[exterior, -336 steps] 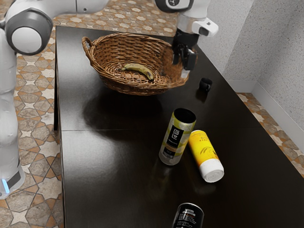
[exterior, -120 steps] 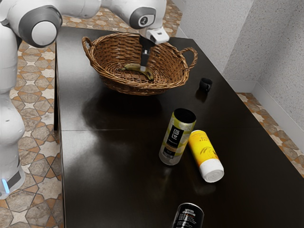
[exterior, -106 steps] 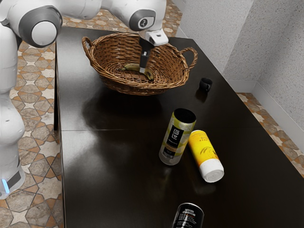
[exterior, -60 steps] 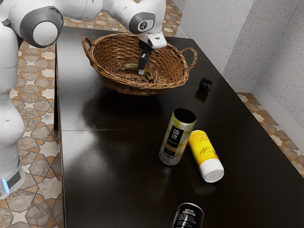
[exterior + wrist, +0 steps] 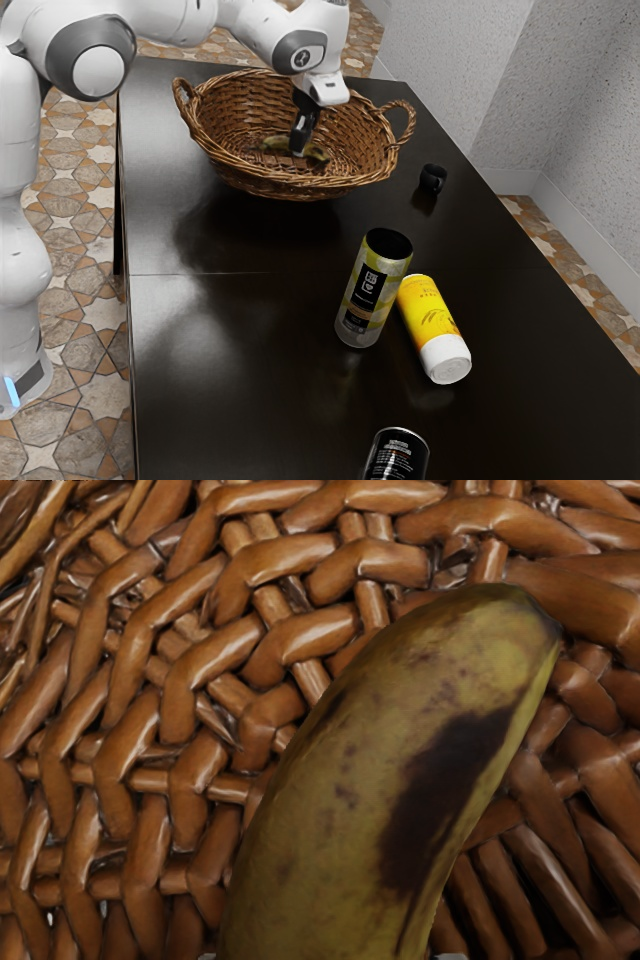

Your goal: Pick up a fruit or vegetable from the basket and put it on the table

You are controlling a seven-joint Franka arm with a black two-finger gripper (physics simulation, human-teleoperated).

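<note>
- Exterior view: down inside the basket (image 5: 262,180) with the gripper (image 5: 298,152), right at the banana (image 5: 317,154), and into the grasp itself, the big step of the task!
- Wrist view: found fingertips (image 5: 450,956) snug on both flanks of the banana; read as clamped on it, gripping it across its body.
- Still had the banana within the basket, over the woven floor; could not tell for sure about full clearance from the wicker.
- Called next, by this reading, for a firm squeeze, then a straight lift up past the rim, then a swing out over the table (image 5: 220,370).
- Needed care with the curved, smooth skin, likely to roll or slip under a loose pinch, and with the high wicker wall, easy to snag on the way out.
- Wanted a landing well away from the tall can (image 5: 372,290) and the yellow can (image 5: 434,325).
- Compared with the earliest frame: moved the gripper from beside the handle, at the exterior view's right, down to the banana. Compared with half a second earlier: barely shifted the hand, but seemed to tip the banana's end up a touch, with darker shading under it.
</note>
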